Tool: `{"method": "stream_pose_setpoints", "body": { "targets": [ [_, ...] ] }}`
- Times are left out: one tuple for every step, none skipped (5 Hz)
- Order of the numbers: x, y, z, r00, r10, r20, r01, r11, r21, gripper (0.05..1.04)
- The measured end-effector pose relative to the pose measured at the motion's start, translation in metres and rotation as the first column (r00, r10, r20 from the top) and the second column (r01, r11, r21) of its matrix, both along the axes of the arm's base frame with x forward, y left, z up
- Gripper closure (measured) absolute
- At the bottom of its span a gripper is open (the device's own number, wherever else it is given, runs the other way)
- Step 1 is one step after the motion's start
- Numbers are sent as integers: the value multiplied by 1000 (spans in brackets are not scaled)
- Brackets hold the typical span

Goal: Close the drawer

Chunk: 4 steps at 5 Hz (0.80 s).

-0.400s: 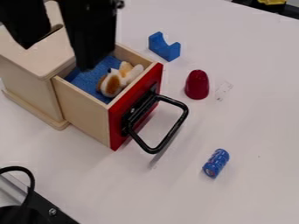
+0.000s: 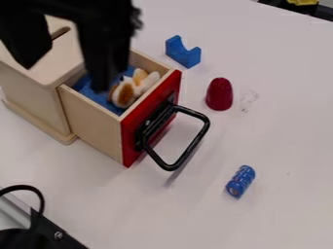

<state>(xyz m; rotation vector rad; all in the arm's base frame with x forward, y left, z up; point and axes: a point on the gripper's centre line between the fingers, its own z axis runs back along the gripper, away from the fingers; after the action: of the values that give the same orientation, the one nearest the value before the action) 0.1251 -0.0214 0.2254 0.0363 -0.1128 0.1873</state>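
My black gripper (image 2: 65, 73) hangs at the top left, above the wooden box (image 2: 32, 100), its two fingers spread apart with nothing between them. One fingertip overlaps the back part of the drawer in the view. The drawer (image 2: 95, 122) is pulled out from the box toward the lower right. It has a red front (image 2: 131, 127) with a black loop handle (image 2: 195, 138). Inside, on a blue lining, lies a small brown and white plush toy (image 2: 125, 92).
A blue notched block (image 2: 183, 51) lies behind the drawer, and a dark red rounded piece (image 2: 219, 94) stands to its right. A blue battery-like cylinder (image 2: 240, 181) lies at the lower right. Black and metal hardware with a cable (image 2: 40, 199) occupies the lower left corner.
The gripper has shifted slightly downward in the view. The cable at the lower left has moved a little to the right. The drawer has not moved.
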Motion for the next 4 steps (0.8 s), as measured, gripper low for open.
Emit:
{"method": "stream_pose_setpoints", "body": {
  "targets": [
    [16,-6,-17,998,66,-23,-66,998,24,85],
    [36,-17,-40,988,153,-36,-153,988,-5,85],
    [54,-21,-62,976,211,-50,-211,977,-6,85],
    [65,-24,-85,930,365,-40,-366,930,-19,85]
  ]
}}
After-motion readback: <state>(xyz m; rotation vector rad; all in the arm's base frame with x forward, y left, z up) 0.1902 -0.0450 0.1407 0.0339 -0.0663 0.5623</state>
